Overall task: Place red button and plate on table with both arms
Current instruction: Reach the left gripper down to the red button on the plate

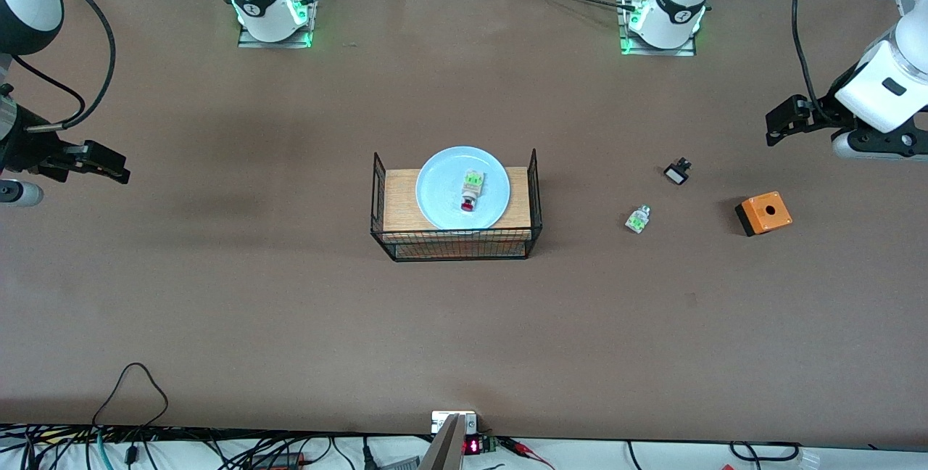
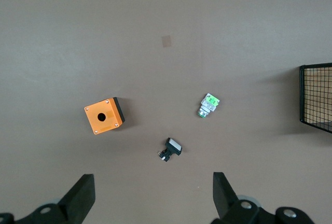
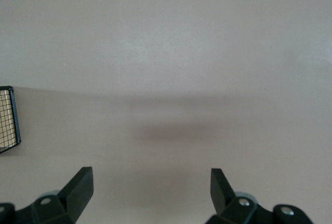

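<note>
Arms both raised at table ends w/ left tool (image 1: pixel 779 124) & right tool (image 1: pixel 109 165) spread wide, nothing held.

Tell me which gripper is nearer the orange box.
Left. The left gripper hovers high above the table at the orange box's end; the right gripper hangs at the other end.

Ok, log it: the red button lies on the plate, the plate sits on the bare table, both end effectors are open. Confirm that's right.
One thing is wrong: the plate sits on the wood-topped wire basket, not the bare table, as the front view shows. The red button does lie on it, and the left end effector and right end effector are both open.
</note>
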